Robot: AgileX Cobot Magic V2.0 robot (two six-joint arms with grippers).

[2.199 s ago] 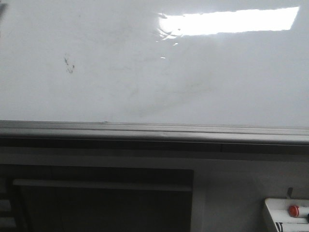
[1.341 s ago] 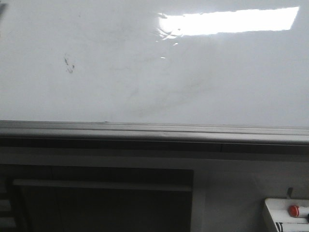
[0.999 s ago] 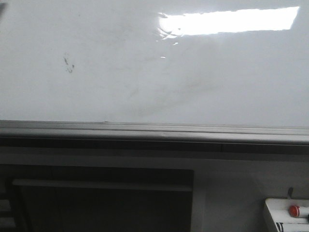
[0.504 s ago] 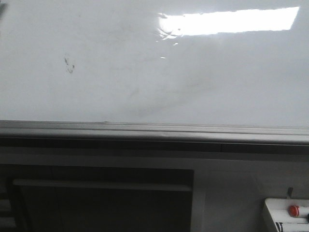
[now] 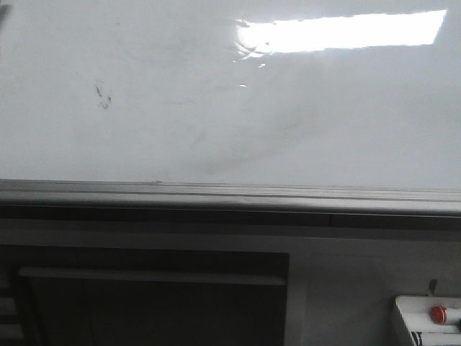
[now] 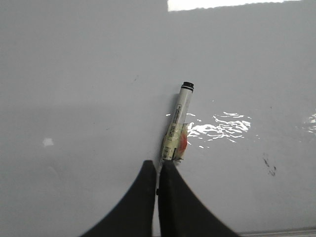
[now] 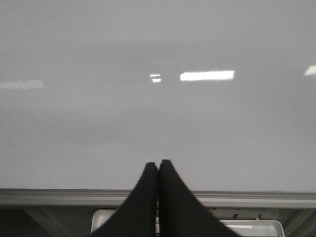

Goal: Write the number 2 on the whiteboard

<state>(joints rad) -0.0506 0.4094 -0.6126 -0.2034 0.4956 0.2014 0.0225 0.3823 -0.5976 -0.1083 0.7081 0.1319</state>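
Whiteboard: large, glossy, filled the upper half of the front view; bore faint grey smears near the middle and a bright rectangular light reflection toward the upper right. Grey metal rail ran along its lower edge. Also seen behind both sets of fingers in the wrist views.

Number 2: not found on the board in any view; only small dark specks at the left of the front view, seen again in the left wrist view.

Left gripper: dark fingers pressed together, pinching the taped lower end of a marker. Marker pointed away from the fingers with its black end toward the board; contact with the surface could not be told. Yellowish tape with a red patch wrapped just above the fingertips.

Right gripper: dark fingers pressed together, holding nothing, held before the board above the rail.

Small white tray holding markers, one with a red cap: lower right corner of the front view, below the rail, well apart from the specks. Pale tray-like edge under the rail in the right wrist view.

Dark panel: below the rail, left and centre of the front view.

Neither arm visible in the front view.
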